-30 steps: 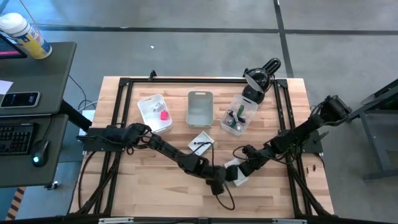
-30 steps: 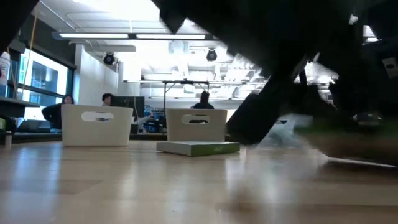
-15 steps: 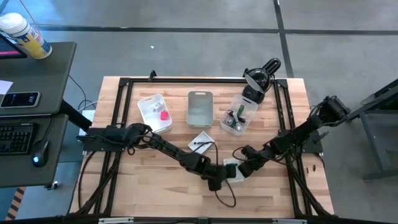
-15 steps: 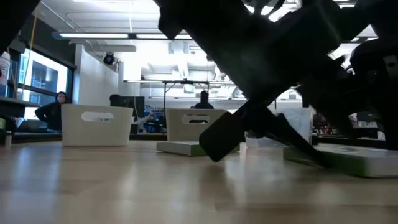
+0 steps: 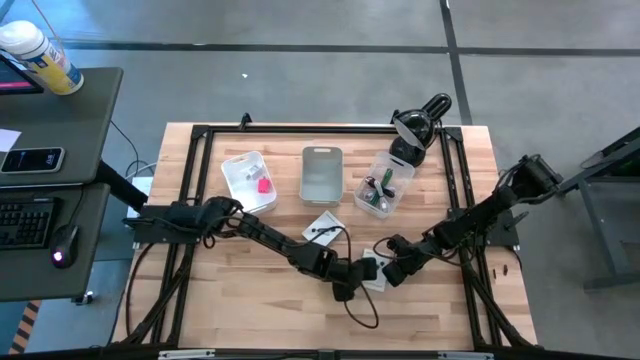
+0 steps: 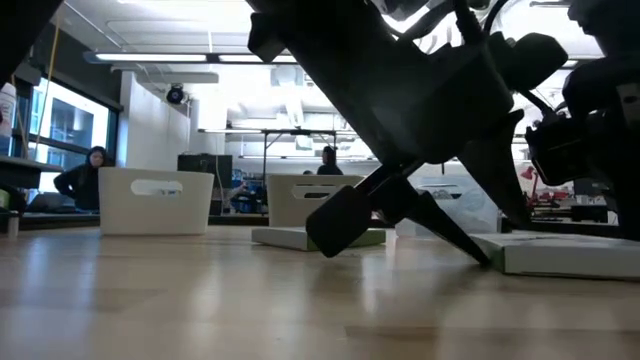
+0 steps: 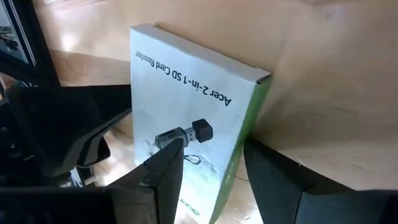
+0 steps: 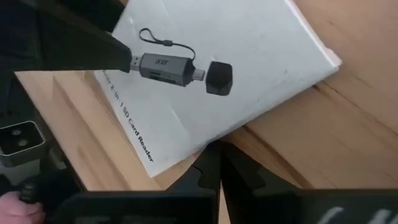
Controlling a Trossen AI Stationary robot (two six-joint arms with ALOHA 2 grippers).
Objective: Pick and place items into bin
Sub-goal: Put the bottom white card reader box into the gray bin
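A flat white box (image 7: 186, 106) printed "Acer 2-in-1 SD Card Reader", one of the items, lies flat on the table near its middle front (image 5: 371, 268). My left gripper (image 7: 210, 152) is open over it. One finger (image 7: 165, 168) is above the printed face and the other (image 7: 273, 180) stands beside the green side (image 7: 239, 162). My right gripper (image 8: 211, 155) is shut at the box's opposite edge. A second white box (image 5: 322, 230) lies behind. Three bins (image 5: 322, 172) stand at the far side. One (image 5: 250, 180) holds a pink block (image 5: 264, 184). My left gripper straddles the box's green side from above, slanting down from the table's left; whether either finger touches the box I cannot tell. My right gripper's shut fingertips (image 8: 208, 163) meet the box's white edge (image 8: 186, 155) opposite the green side, slanting down from the table's right. The box lies flat on the table.
The right bin (image 5: 385, 185) holds several small items. A black clamp-like stand (image 5: 420, 120) sits at the far right corner. Black frame rails (image 5: 190, 200) run along the table's sides. Bare wood (image 5: 240, 300) lies at the near left.
The box, raised and blurred in the low view a second ago, has come down flat on the table and sits a little nearer the far edge. My left gripper has shifted the same way and tipped, staying open.
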